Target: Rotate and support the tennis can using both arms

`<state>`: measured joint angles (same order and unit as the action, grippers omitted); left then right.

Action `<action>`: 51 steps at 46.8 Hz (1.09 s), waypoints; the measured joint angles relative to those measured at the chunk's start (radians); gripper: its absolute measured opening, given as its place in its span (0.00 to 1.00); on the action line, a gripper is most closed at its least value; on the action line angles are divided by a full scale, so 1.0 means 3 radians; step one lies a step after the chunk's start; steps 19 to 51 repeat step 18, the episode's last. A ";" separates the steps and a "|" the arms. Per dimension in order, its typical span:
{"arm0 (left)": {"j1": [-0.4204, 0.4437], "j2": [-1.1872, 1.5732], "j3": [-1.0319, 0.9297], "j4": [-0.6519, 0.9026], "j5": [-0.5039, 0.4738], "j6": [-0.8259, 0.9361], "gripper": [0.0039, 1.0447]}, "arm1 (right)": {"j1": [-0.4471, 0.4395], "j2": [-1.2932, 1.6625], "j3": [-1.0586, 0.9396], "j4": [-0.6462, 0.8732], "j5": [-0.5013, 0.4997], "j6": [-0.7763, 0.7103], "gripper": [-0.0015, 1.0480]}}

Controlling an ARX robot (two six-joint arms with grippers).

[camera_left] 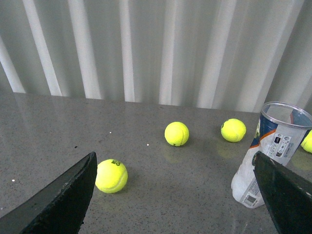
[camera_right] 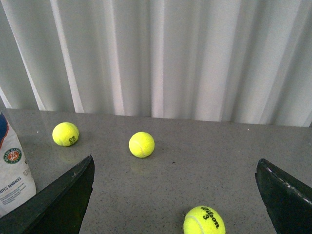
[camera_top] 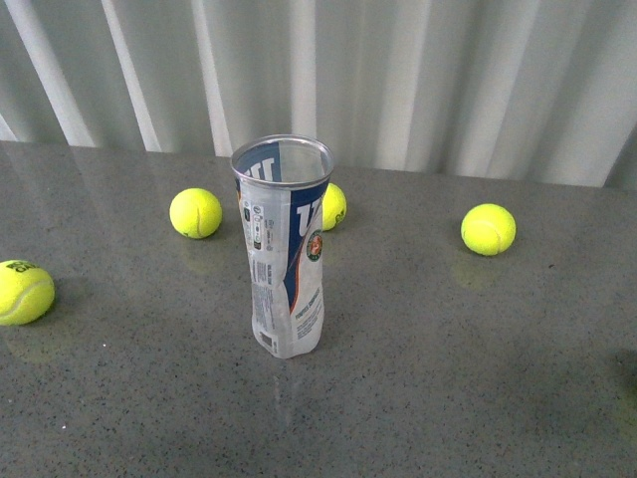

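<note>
The tennis can (camera_top: 286, 249) stands upright in the middle of the grey table, open metal rim up, with a dented waist and a white, blue and orange label. No arm shows in the front view. In the left wrist view the can (camera_left: 270, 151) stands just beyond one black finger (camera_left: 285, 195) of my open, empty left gripper (camera_left: 175, 195). In the right wrist view only the can's edge (camera_right: 12, 175) shows, beside one finger (camera_right: 58, 204) of my open, empty right gripper (camera_right: 175, 200).
Yellow-green tennis balls lie around the can on the table (camera_top: 448, 378): one far left (camera_top: 22, 292), one behind left (camera_top: 196, 213), one behind the can (camera_top: 332, 205), one right (camera_top: 489, 229). A white pleated curtain (camera_top: 398, 70) hangs behind the table's far edge.
</note>
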<state>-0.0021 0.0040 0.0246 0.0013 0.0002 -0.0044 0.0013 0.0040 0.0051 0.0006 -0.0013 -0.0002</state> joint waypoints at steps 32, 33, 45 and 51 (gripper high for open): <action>0.0000 0.0000 0.0000 0.0000 -0.0001 0.0000 0.94 | 0.0000 0.0000 0.0000 0.0000 0.0000 0.0000 0.93; 0.0000 0.0000 0.0000 0.0000 -0.0001 0.0000 0.94 | 0.0000 0.0000 0.0000 0.0000 0.0000 0.0000 0.93; 0.0000 0.0000 0.0000 0.0000 -0.0001 0.0000 0.94 | 0.0000 0.0000 0.0000 0.0000 0.0000 0.0000 0.93; 0.0000 0.0000 0.0000 0.0000 -0.0001 0.0000 0.94 | 0.0000 0.0000 0.0000 0.0000 0.0000 0.0000 0.93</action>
